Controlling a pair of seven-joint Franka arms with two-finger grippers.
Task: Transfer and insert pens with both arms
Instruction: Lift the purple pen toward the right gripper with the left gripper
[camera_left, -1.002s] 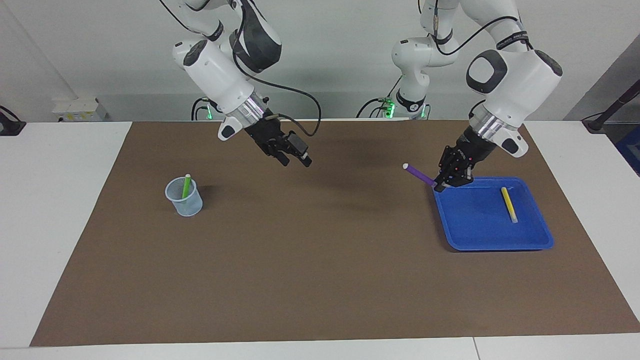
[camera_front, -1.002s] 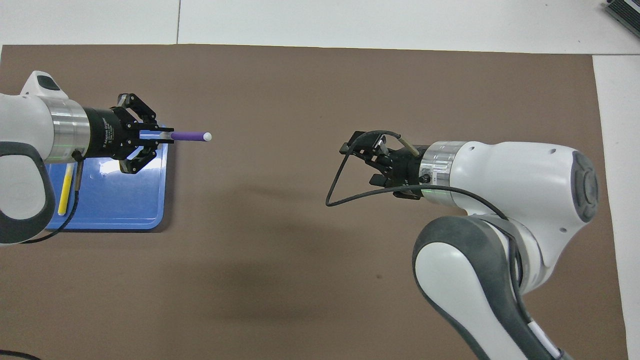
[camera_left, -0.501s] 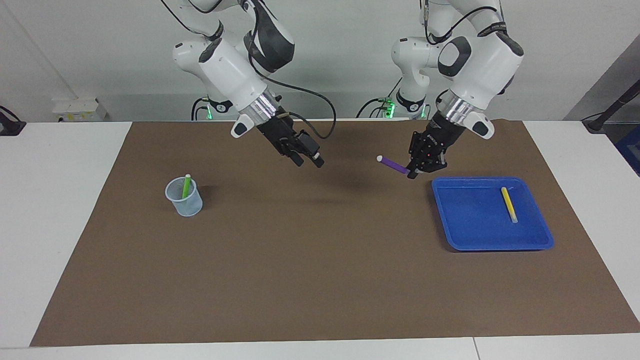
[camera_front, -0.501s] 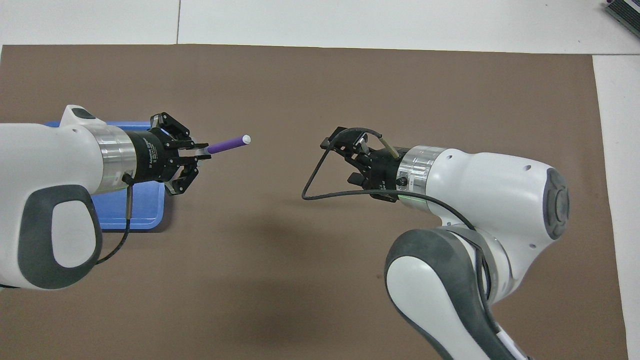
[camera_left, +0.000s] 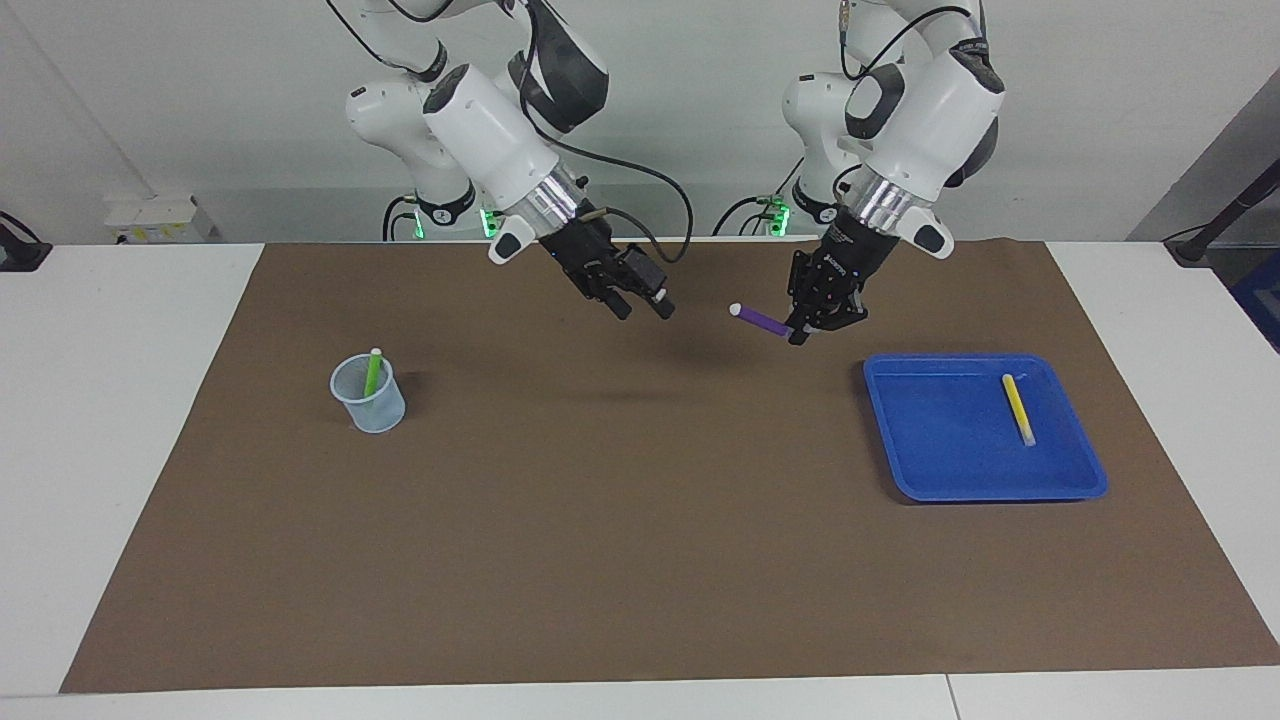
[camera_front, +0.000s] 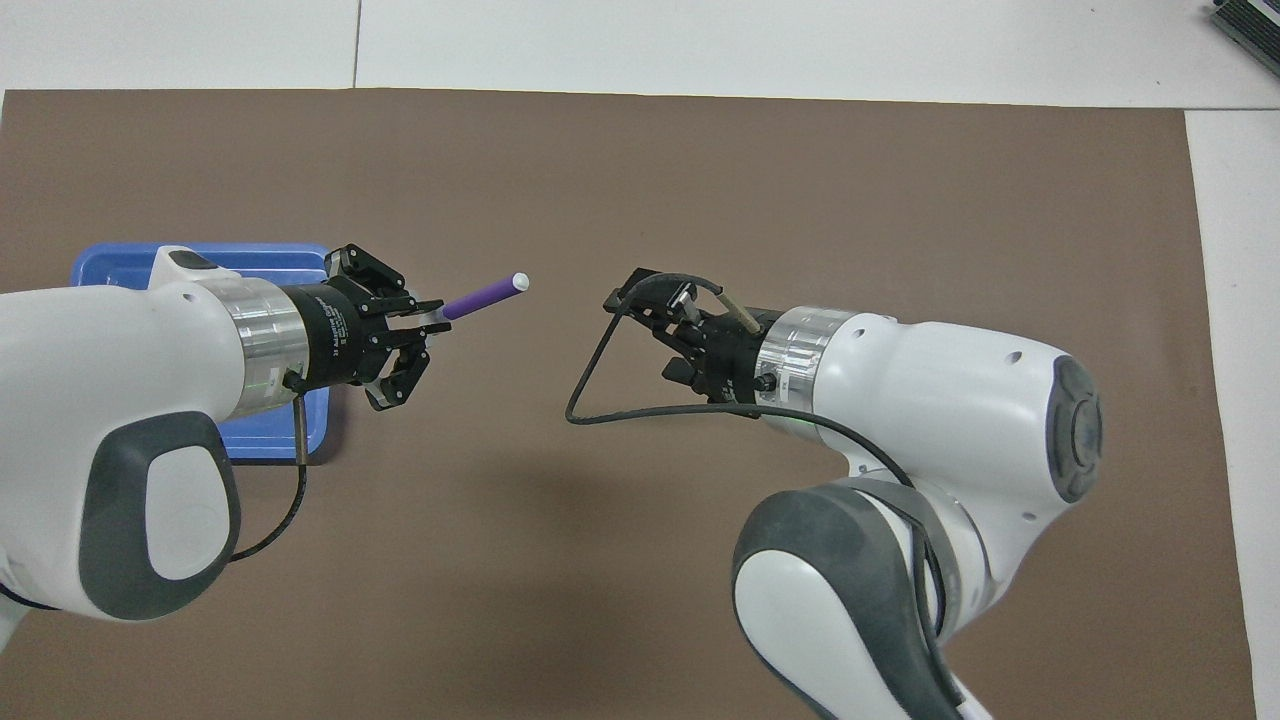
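Facing view shows the left claw (camera_left: 800, 333) pinching the purple pen (camera_left: 762, 320) by one end, above the brown mat (camera_left: 620, 520) between the blue tray (camera_left: 935, 470) and the right claw (camera_left: 640, 308), whose fingers are spread. The pen looks light, stiff and smooth; its free capped half is the place to grip. The yellow pen (camera_left: 1018, 408) lies in the tray, and the green pen (camera_left: 372, 373) stands in the light blue cup (camera_left: 370, 402) toward the right arm's end of the desk (camera_left: 130, 420). Nothing blocks the handover.

Three pens are counted: one purple pen (camera_left: 762, 320), one green pen (camera_left: 373, 371) and one yellow pen (camera_left: 1018, 408). One light blue cup (camera_left: 368, 395), one blue tray (camera_left: 985, 480) and one brown mat (camera_left: 640, 560) are counted. Two arms are counted.
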